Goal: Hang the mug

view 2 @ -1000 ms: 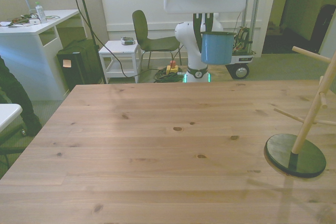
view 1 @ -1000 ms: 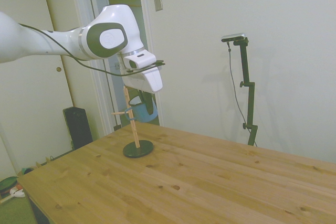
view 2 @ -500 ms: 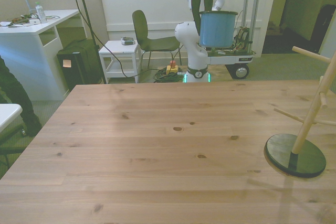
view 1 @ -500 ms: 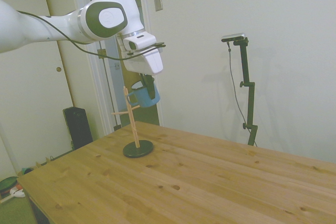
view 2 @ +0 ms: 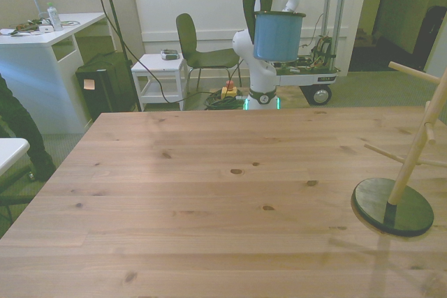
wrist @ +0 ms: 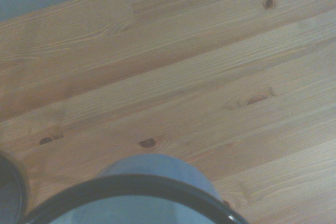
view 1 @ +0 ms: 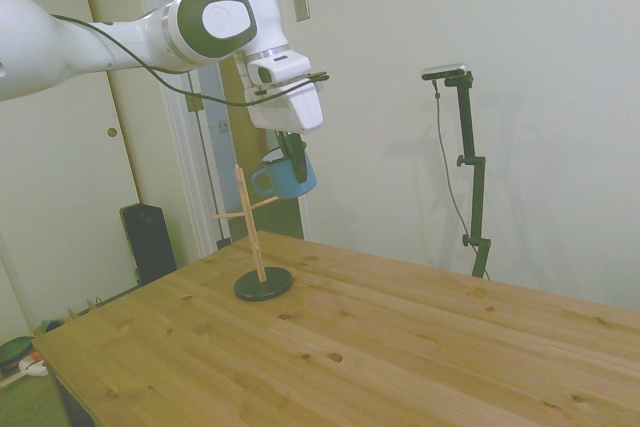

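My fingers (view 1: pixel 294 159) grip the mug (view 1: pixel 288 177) by its rim, high above the table (view 1: pixel 400 347), near the wooden rack (view 1: pixel 252 232). It seems light, rigid, slippery; handle stays free.

Side, front, close wrist views

The arm (view 1: pixel 90 37) is glossy white with rounded links and a grey oval cap at the joint. A thin black cable trails along it to the boxy white wrist block. The tool (view 1: pixel 293 155) has dark fingers.
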Robot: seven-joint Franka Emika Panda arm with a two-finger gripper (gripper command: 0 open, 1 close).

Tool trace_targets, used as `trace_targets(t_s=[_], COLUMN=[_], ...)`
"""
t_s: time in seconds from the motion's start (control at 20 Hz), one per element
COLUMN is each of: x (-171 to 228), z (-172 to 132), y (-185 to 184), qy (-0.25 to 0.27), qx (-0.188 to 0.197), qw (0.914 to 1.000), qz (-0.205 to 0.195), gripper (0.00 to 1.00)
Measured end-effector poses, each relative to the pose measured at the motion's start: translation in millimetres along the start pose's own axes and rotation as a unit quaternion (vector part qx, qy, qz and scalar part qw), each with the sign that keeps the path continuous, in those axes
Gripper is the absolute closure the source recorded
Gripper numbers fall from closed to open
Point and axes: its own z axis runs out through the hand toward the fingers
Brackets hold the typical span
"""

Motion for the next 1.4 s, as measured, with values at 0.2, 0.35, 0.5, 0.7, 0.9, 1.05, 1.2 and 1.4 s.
trace_targets(t_s=[0.2, 0.35, 0.5, 0.7, 0.9, 1.05, 1.2, 1.4], x=[8, 8, 3, -7, -14, -20, -28, -36], z=[-2, -5, -12, -21, -21, -18, -18, -15], y=[5, 6, 5, 0, -10, -22, -33, -45], qy=[0.003, 0.003, 0.003, 0.005, 0.003, 0.004, 0.006, 0.009], qx=[0.001, 0.002, 0.004, 0.01, 0.009, 0.009, 0.01, 0.005], qw=[1.0, 1.0, 1.0, 0.9999, 0.9999, 0.9999, 0.9999, 0.9999], qz=[0.008, 0.009, 0.004, -0.005, -0.008, -0.01, -0.009, -0.01], gripper=[1.0, 1.0, 1.0, 1.0, 1.0, 1.0, 1.0, 1.0])
